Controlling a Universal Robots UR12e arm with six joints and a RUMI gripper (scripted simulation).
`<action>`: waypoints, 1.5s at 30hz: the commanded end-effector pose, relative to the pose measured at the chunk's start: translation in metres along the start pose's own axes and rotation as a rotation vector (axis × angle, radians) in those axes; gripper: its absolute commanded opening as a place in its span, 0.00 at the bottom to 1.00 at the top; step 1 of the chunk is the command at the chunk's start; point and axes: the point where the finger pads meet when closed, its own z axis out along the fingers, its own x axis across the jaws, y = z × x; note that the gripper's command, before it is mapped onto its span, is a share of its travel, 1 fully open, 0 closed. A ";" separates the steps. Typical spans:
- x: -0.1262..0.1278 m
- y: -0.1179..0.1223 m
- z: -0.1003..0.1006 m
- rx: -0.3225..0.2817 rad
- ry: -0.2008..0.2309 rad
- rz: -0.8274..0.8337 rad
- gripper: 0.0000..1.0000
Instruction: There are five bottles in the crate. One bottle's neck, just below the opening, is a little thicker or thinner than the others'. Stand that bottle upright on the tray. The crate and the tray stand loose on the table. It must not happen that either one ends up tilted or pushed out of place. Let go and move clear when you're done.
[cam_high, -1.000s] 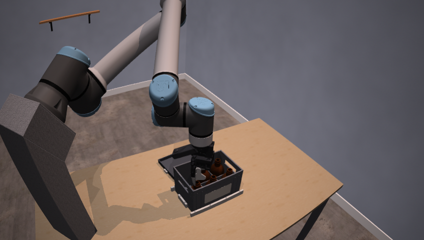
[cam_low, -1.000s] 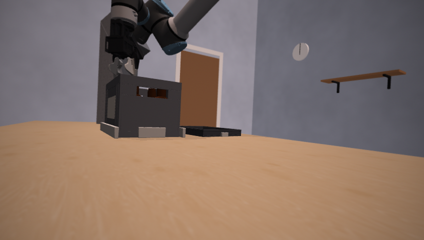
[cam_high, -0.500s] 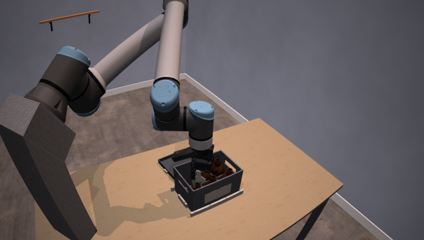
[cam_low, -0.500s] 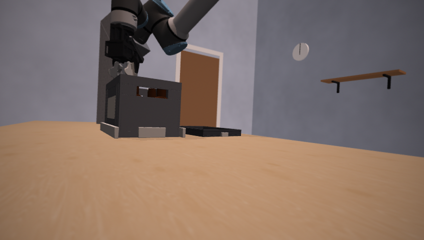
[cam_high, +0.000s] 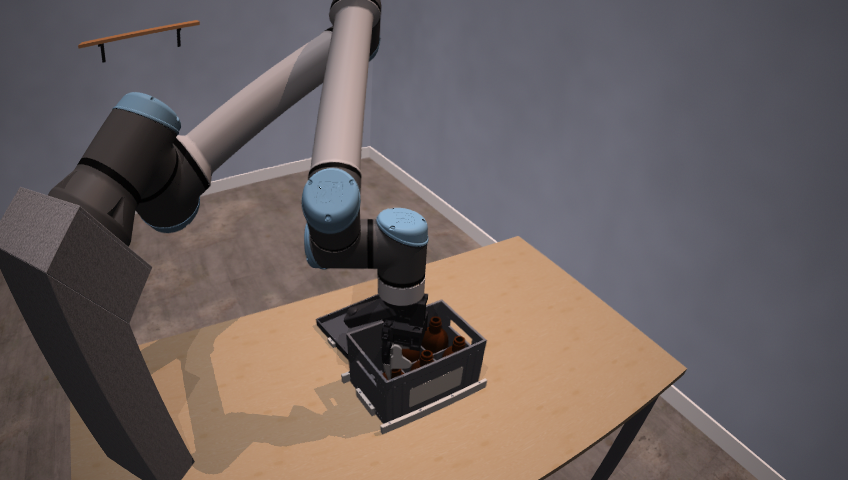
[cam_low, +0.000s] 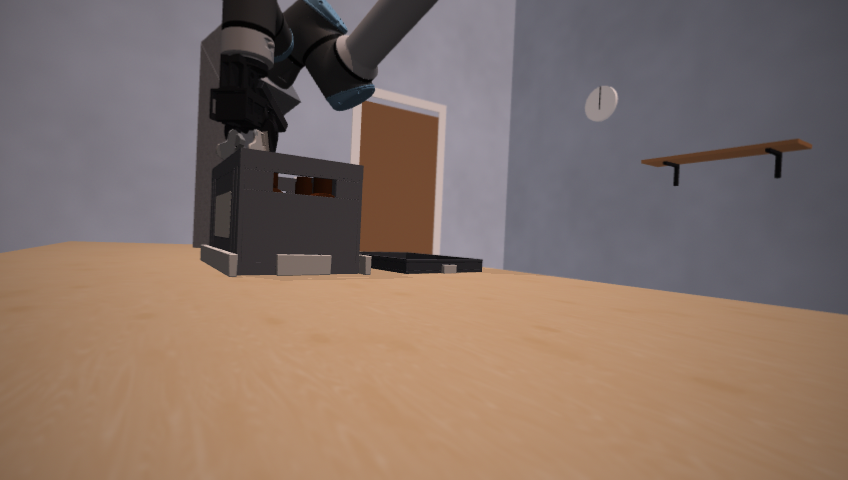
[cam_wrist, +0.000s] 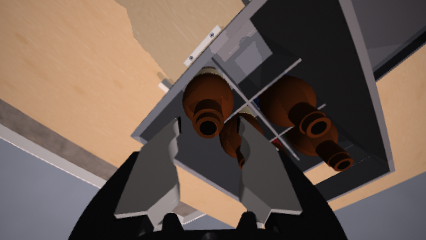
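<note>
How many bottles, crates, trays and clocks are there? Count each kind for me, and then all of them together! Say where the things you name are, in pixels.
Bottles (cam_high: 435, 339) (cam_low: 323, 185) (cam_wrist: 207, 95): 5
Crate (cam_high: 367, 386) (cam_low: 297, 231) (cam_wrist: 371, 92): 1
Tray (cam_high: 338, 327) (cam_low: 428, 265) (cam_wrist: 395, 32): 1
Clock (cam_low: 601, 103): 1
Total: 8

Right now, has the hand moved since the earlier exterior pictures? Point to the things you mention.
Yes, down: the hand (cam_high: 393, 356) (cam_low: 242, 142) (cam_wrist: 209, 117) sits lower against the crate (cam_high: 395, 397) (cam_low: 297, 226) (cam_wrist: 371, 90), its fingers more hidden behind the rim.
</note>
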 end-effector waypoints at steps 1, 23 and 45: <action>0.000 0.000 0.004 0.000 -0.001 -0.001 0.38; 0.000 0.000 0.004 0.000 0.000 -0.001 0.38; 0.000 0.000 0.004 0.000 0.000 -0.001 0.00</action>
